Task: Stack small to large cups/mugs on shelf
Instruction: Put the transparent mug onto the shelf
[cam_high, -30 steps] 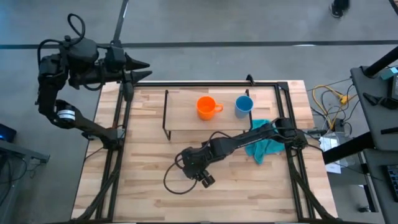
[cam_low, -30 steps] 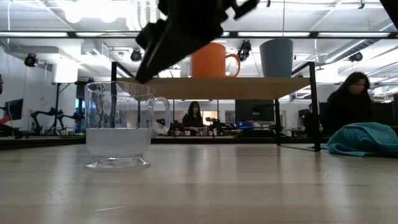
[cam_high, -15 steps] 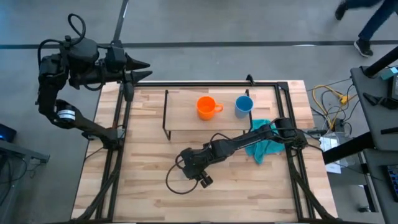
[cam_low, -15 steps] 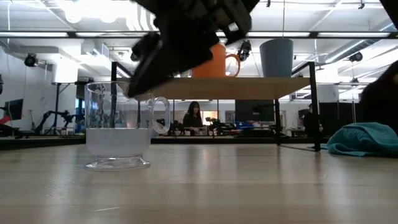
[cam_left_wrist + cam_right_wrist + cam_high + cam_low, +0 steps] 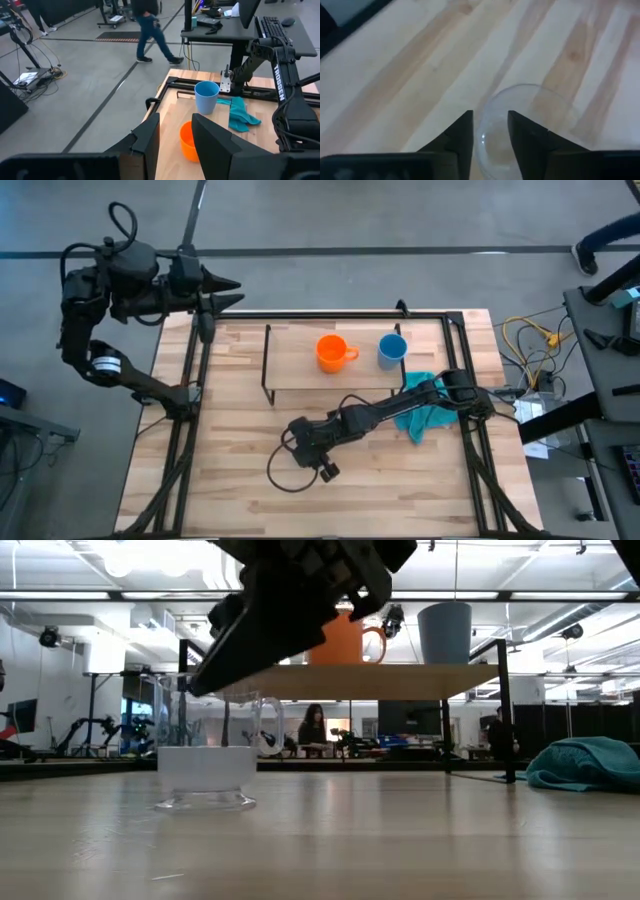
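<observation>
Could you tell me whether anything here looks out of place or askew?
Only the teal cloth, crumpled on the table beside the shelf. The clear glass stands upright under the right gripper; nothing is spilled.

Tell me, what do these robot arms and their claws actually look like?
Both arms are dark, nearly black, built of jointed segments. The left arm has a pale ring near one joint and a black cable looping over its top. The right arm carries white TROSSEN lettering. The left gripper ends in two tapering dark fingers; the right gripper has two flat dark fingers.

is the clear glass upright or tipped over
Upright: the clear glass stands base-down on the table, under the right gripper.
</observation>
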Controlling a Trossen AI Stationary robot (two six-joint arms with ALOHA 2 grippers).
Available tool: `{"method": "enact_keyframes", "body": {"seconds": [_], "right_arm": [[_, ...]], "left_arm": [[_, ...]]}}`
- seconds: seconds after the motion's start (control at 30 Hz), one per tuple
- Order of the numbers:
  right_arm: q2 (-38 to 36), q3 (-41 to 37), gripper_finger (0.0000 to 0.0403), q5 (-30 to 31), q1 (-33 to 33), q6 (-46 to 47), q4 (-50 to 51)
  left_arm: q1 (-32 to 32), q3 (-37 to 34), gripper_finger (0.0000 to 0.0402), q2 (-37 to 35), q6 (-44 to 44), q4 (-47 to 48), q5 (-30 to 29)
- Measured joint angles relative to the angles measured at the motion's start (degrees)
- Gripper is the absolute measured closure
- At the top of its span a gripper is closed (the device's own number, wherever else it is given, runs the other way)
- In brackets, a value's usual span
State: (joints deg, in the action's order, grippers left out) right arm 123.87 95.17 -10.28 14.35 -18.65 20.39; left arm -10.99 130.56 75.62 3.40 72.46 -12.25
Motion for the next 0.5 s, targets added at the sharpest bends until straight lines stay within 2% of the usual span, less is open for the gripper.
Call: {"method": "enact_keyframes", "body": {"seconds": [0.3,0.5], "right_arm": [[-0.2,-3.5,0.0380,1.1,0.0,3.2,-0.1],[-0.1,0.4,0.0393,1.4,0.0,5.7,0.9]], "left_arm": [[0.0,0.0,0.0301,-0.8,0.0,0.0,0.0],[0.0,0.0,0.0301,-1.6,0.0,0.1,0.0]]}}
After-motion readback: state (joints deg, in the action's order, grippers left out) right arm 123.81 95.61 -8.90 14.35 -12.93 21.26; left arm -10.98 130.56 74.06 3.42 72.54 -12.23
